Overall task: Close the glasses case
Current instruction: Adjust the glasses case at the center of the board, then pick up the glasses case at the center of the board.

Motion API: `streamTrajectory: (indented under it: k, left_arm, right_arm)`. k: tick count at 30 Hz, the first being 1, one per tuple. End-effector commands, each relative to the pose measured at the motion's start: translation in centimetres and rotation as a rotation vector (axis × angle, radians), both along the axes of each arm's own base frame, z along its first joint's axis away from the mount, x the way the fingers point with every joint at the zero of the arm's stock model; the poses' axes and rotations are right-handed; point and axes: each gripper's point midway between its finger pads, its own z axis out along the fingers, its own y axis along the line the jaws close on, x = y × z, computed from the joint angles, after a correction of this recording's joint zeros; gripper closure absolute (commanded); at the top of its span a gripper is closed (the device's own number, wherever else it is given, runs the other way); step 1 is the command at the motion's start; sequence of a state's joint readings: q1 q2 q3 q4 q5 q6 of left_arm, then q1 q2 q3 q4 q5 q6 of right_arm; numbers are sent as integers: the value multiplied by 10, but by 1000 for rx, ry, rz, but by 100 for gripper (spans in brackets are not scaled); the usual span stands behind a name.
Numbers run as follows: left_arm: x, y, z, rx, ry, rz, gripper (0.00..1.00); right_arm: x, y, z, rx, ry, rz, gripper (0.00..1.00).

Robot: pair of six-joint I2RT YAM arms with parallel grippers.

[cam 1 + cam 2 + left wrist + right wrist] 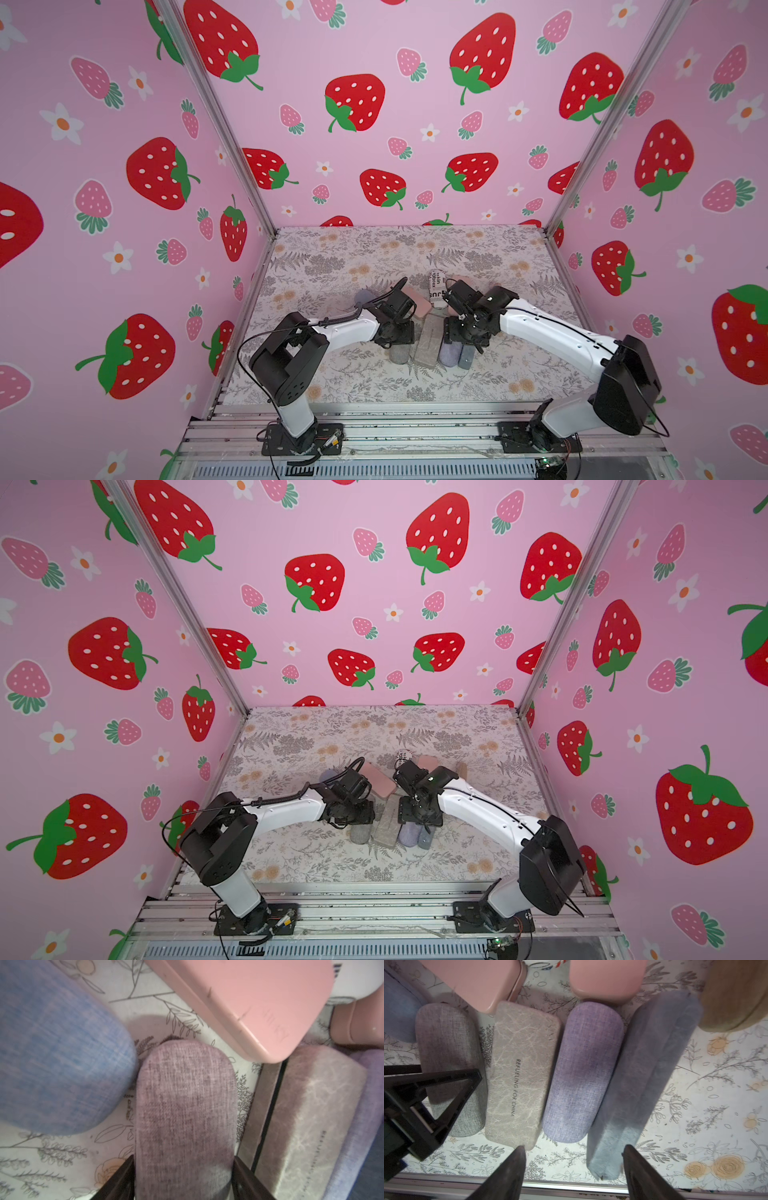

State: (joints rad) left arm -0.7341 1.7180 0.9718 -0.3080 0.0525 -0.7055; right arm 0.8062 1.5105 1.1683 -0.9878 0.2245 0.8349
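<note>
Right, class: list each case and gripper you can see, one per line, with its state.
Left gripper: astride the grey case; grip unclear.
Right gripper: open, empty.
Grey case: shut, lying flat.
Marbled case: lying flat, looks shut from above.
Purple case: shut, lying flat.
Pink case: corner over the marbled case; open or shut unclear.

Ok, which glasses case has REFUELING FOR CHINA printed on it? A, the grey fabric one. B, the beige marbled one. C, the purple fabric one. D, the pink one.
B: the lettering runs along the beige marbled case, seen in the right wrist view.
</note>
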Motion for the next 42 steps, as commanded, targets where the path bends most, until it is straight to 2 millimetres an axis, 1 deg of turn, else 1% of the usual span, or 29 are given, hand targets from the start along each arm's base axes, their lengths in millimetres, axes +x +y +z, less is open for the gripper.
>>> streamTrajectory:
  k: [1,5,9,11,16,22,26,28,32,35,39,42]
  left_arm:
    - [-20,15,-13,44,52,32,30]
    - [-25,21,-11,42,41,56,28]
    - [-26,30,-6,50,18,80,19]
    - [-27,32,-4,49,8,87,16]
    - [-26,32,5,24,-17,99,11]
    - [-26,33,26,-22,-61,110,9]
    - [-30,41,42,-49,-99,131,9]
    - [-31,49,50,-50,-124,152,9]
    - [-34,70,66,-51,-190,207,6]
    - [-35,87,73,-68,-218,255,4]
    - [-35,110,73,-75,-219,311,3]
    - [-36,121,68,-81,-201,337,3]
  right_arm:
    - [4,22,-4,25,12,3,25]
    - [10,36,-13,29,19,-4,25]
    - [14,49,-24,60,33,-10,23]
    - [16,52,-27,61,39,-15,21]
    - [18,56,-31,69,43,-18,19]
    - [19,60,-30,73,48,-15,18]
    - [20,63,-34,69,60,-16,18]
    - [21,66,-38,74,67,-17,18]
    - [22,73,-45,88,77,-12,18]
    - [22,75,-50,85,85,-9,18]
    - [23,77,-55,84,99,-10,18]
    - [22,78,-60,76,111,-11,18]
